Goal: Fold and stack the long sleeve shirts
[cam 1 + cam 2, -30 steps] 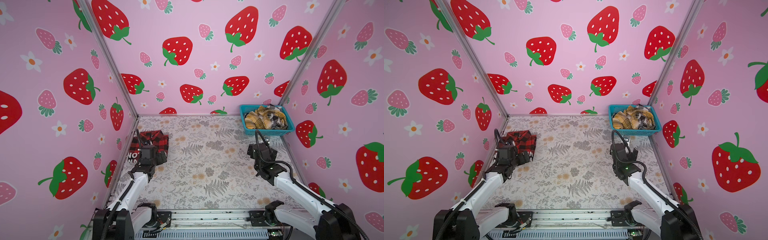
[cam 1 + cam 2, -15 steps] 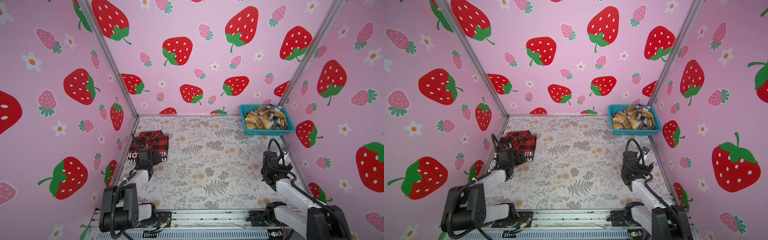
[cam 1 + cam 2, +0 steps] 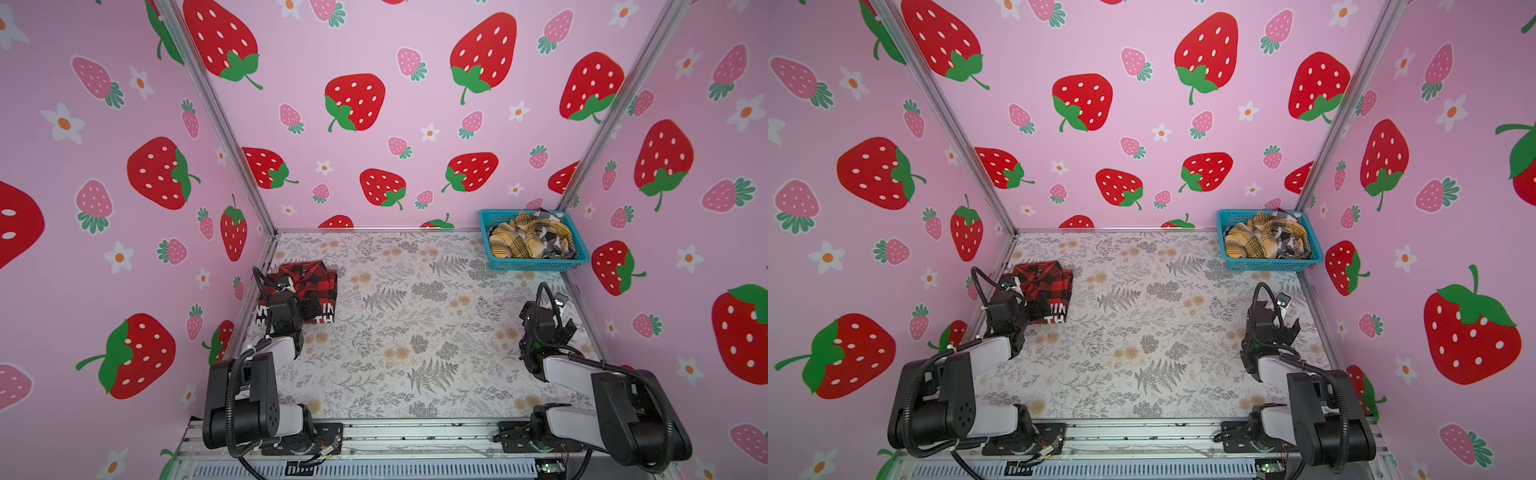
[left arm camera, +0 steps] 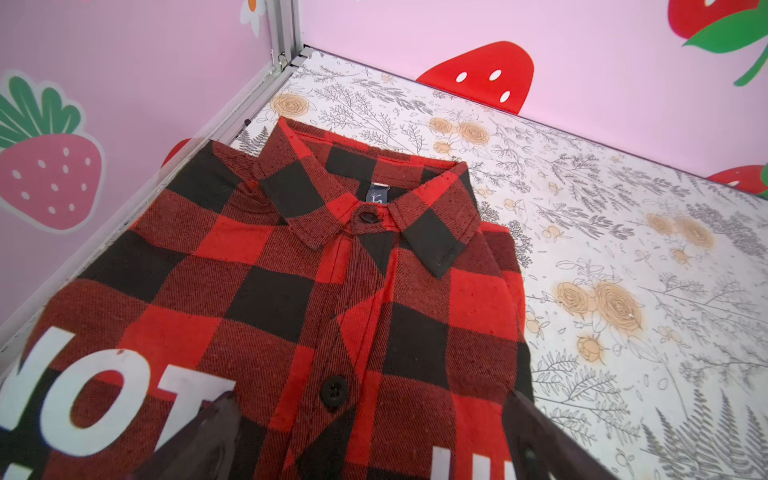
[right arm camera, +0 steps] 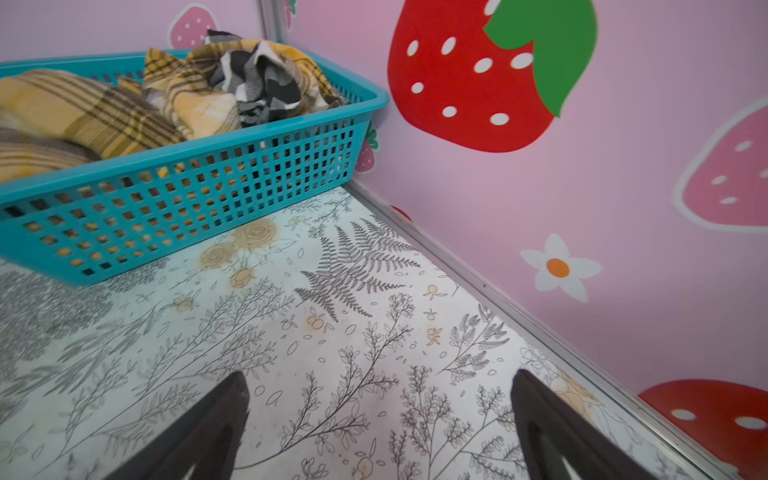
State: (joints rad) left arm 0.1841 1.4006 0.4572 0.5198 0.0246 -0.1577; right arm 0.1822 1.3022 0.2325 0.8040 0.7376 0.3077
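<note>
A folded red-and-black check shirt (image 3: 309, 282) (image 3: 1046, 282) (image 4: 291, 291) with white lettering lies flat by the left wall, collar toward the back. My left gripper (image 3: 300, 306) (image 3: 1030, 308) (image 4: 372, 399) is open just above the shirt's near edge, with only flat cloth between its fingers. My right gripper (image 3: 548, 323) (image 3: 1281, 325) (image 5: 376, 380) is open over bare floral table near the right wall. A mustard plaid shirt (image 3: 517, 243) (image 5: 95, 112) and a black-and-white plaid shirt (image 3: 550, 237) (image 5: 266, 83) lie crumpled in the basket.
The turquoise mesh basket (image 3: 536, 264) (image 3: 1271, 264) (image 5: 208, 195) stands in the back right corner, a little beyond my right gripper. Pink strawberry walls close in the left, back and right sides. A metal rail (image 3: 415, 432) carries both arm bases at the front.
My right arm has folded back toward the front rail. My left gripper moved lower and a little toward the back over the red shirt. My right gripper moved toward the right wall and nearer the front. Both stayed open.
</note>
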